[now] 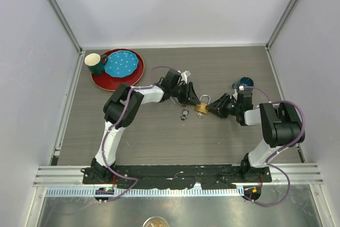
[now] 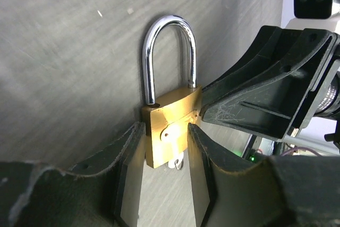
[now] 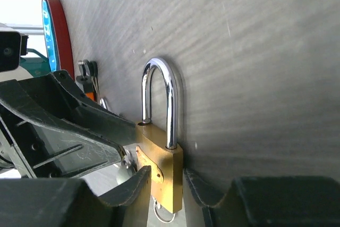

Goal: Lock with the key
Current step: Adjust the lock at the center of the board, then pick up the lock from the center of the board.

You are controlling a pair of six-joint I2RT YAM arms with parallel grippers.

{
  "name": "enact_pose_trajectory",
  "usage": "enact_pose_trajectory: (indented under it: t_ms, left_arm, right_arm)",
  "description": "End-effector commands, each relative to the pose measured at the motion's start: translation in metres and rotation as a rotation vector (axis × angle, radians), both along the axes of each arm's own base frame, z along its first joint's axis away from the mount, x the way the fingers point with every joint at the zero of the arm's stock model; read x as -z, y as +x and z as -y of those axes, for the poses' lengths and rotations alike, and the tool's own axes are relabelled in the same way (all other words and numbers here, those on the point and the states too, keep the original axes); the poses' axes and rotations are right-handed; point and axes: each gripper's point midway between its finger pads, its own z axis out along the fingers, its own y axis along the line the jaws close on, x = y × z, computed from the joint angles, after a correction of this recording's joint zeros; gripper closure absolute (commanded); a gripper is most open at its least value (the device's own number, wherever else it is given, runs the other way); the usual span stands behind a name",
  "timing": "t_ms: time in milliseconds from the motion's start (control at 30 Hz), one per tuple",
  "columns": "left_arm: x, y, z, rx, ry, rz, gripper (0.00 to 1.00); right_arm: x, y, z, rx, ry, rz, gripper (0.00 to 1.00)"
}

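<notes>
A brass padlock [image 1: 201,108] with a chrome shackle [image 2: 169,30] is in the middle of the table, between my two grippers. My left gripper [image 1: 192,99] comes from the left, and in its wrist view the gripper [image 2: 166,127] has its fingers against both sides of the brass body [image 2: 166,118]. My right gripper [image 1: 213,107] comes from the right, and in its own view the gripper [image 3: 166,173] is part open, its fingers either side of the body. A small key ring [image 3: 163,217] hangs under the padlock. A bunch of keys [image 1: 184,114] lies just left of it.
A red plate [image 1: 101,81] with a blue plate [image 1: 123,63] on it and a green cup [image 1: 95,63] stand at the back left. A small blue object [image 1: 244,83] lies behind the right gripper. Metal frame posts and white walls bound the table.
</notes>
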Motion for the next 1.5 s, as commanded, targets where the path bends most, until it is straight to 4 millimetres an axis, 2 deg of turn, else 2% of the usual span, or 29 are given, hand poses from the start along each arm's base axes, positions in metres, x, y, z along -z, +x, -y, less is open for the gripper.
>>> enact_pose_trajectory:
  t_ms: [0,33,67,100,133,167,200,267,300,367,633,700,767,800,833,867,1000,1233,1467]
  left_arm:
    - [-0.007,-0.062,0.022,0.099,-0.022,-0.033,0.60]
    - [-0.006,-0.067,0.022,0.100,-0.019,-0.034,0.60]
    - [-0.015,-0.076,0.026,0.113,-0.032,-0.019,0.63]
    - [-0.008,-0.084,0.020,0.106,-0.009,-0.031,0.65]
    - [-0.004,-0.083,0.017,0.071,0.023,-0.016,0.65]
    - [-0.010,-0.086,0.015,0.058,0.034,-0.002,0.61]
    - [-0.005,-0.090,0.008,0.053,0.059,0.002,0.56]
    - [-0.006,-0.084,-0.003,0.013,0.117,0.040,0.46]
    - [-0.008,-0.082,-0.005,0.011,0.131,0.059,0.42]
    - [-0.004,-0.077,-0.011,0.009,0.189,0.078,0.36]
    - [-0.005,-0.051,-0.003,-0.020,0.240,0.099,0.36]
    - [-0.007,-0.043,-0.003,-0.031,0.242,0.110,0.37]
    - [-0.001,-0.037,-0.004,-0.042,0.245,0.100,0.38]
    - [-0.003,-0.034,-0.001,-0.039,0.235,0.098,0.41]
    - [0.007,-0.033,-0.002,-0.036,0.245,0.079,0.42]
    - [0.003,-0.030,0.002,-0.031,0.233,0.085,0.45]
    - [0.014,-0.032,0.007,-0.007,0.234,0.052,0.54]
    - [0.028,-0.037,0.005,0.003,0.245,0.022,0.69]
    - [0.033,-0.039,0.016,0.022,0.188,-0.006,0.73]
  right_arm:
    - [0.017,-0.049,-0.008,-0.064,-0.008,-0.118,0.64]
    - [0.011,-0.052,-0.009,-0.070,-0.010,-0.107,0.64]
    - [0.012,-0.060,-0.008,-0.075,-0.016,-0.120,0.64]
    - [0.012,-0.065,-0.006,-0.073,-0.032,-0.126,0.63]
    - [0.015,-0.073,0.000,-0.055,-0.076,-0.163,0.61]
    - [0.014,-0.076,0.005,-0.069,-0.120,-0.147,0.53]
    - [0.020,-0.089,0.011,-0.071,-0.167,-0.206,0.50]
    - [0.013,-0.084,0.024,-0.059,-0.263,-0.161,0.43]
    - [0.013,-0.089,0.027,-0.058,-0.282,-0.180,0.41]
    - [0.003,-0.082,0.032,-0.047,-0.313,-0.140,0.39]
    - [0.001,-0.054,0.045,-0.048,-0.355,-0.113,0.41]
    - [0.001,-0.044,0.049,-0.041,-0.328,-0.108,0.42]
    - [0.002,-0.040,0.047,-0.045,-0.299,-0.110,0.43]
    - [0.006,-0.038,0.043,-0.052,-0.268,-0.115,0.44]
    - [0.008,-0.037,0.042,-0.035,-0.243,-0.134,0.44]
    - [0.011,-0.037,0.041,-0.031,-0.230,-0.146,0.46]
    - [0.017,-0.027,0.035,-0.034,-0.182,-0.146,0.49]
    - [0.031,-0.034,0.027,-0.067,-0.127,-0.194,0.54]
    - [0.033,-0.037,0.010,-0.118,-0.041,-0.180,0.59]
